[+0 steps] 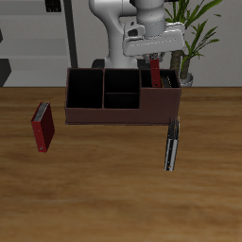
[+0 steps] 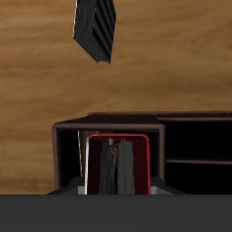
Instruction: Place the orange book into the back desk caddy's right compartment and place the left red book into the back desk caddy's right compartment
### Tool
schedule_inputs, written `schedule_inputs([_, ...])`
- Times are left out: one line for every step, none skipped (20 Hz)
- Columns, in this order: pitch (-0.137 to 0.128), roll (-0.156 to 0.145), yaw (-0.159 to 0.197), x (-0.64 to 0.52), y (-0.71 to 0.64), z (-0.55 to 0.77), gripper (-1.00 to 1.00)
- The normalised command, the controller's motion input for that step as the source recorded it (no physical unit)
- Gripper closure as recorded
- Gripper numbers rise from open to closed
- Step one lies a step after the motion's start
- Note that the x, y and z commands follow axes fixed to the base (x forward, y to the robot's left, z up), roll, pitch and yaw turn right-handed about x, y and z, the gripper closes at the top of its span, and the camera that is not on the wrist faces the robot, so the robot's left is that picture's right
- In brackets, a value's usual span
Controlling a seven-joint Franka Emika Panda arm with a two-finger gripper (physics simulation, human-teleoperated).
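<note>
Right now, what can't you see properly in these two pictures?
- Orange book: mostly hidden by the caddy walls in the exterior view.
- Gripper: exterior view too small to show its fingertips on the red book.
- Red book: wrist view's edge cuts it off.
- Black book: wrist view's edge cuts it.

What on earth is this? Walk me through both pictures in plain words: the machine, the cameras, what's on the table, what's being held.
It is a simulated robot arm whose gripper is a two-finger claw. One picture looks at the table from the front and above; the other is taken from the gripper itself, looking down. On the table stand a dark brown desk caddy, a maroon-red book and a thin black book. The gripper holds a bright red book upright, lowering it into the caddy's end compartment.
</note>
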Motion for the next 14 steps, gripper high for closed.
schedule_inputs([-0.076, 0.018, 0.049, -0.20, -0.02, 0.12, 1.00])
schedule_inputs([-0.053, -0.017, 0.062, -0.18, -0.08, 0.07, 1.00])
schedule_inputs([-0.110, -0.025, 0.093, -0.14, -0.06, 0.07, 1.00])
schedule_inputs([-0.187, -0.072, 0.150, -0.18, -0.13, 0.05, 1.00])
schedule_inputs([-0.045, -0.055, 0.046, -0.09, -0.14, -0.09, 1.00])
schedule_inputs([-0.020, -0.004, 0.035, -0.02, -0.03, -0.02, 1.00])
schedule_inputs([-0.029, -0.049, 0.029, -0.18, -0.10, -0.10, 1.00])
schedule_inputs([-0.085, -0.007, 0.053, -0.26, -0.06, -0.14, 1.00])
schedule_inputs([0.038, -0.008, -0.015, 0.04, -0.03, -0.06, 1.00])
schedule_inputs([-0.003, 0.014, 0.058, -0.07, -0.06, -0.14, 1.00])
schedule_inputs([-0.068, -0.068, 0.065, -0.02, -0.06, -0.08, 1.00])
schedule_inputs([-0.014, -0.072, 0.027, 0.15, -0.16, -0.08, 1.00])
schedule_inputs([-0.058, -0.081, 0.033, 0.09, -0.17, -0.03, 1.00])
schedule_inputs([-0.059, -0.020, 0.070, 0.05, -0.03, -0.05, 1.00])
